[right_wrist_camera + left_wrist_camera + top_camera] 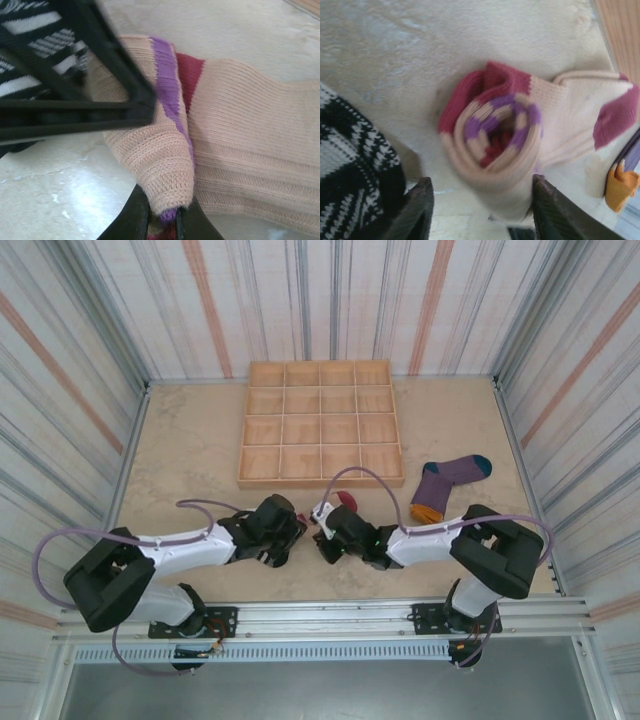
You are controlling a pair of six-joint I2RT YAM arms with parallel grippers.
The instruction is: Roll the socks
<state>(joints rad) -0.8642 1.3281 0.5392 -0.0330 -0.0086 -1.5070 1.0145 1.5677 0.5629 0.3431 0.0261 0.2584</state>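
Observation:
The tan sock (492, 135) lies partly rolled, its purple-and-tan striped cuff coiled inside and its dark red toe (346, 502) pointing toward the tray. My left gripper (482, 215) stands open, its fingers (417, 210) on either side of the roll and the left one clear of it. My right gripper (162, 215) is shut on the roll's outer fold of the tan sock (250, 125), facing the left gripper (292, 532) from the right (322, 532). The black-and-white striped sock (350, 165) lies just left of the roll. The purple sock (450, 480) lies flat to the right.
A wooden tray (320, 425) with several square compartments stands behind the grippers, its edge (625, 35) close to the tan sock. Striped walls close in the table on three sides. Bare tabletop (190, 450) lies at the back left.

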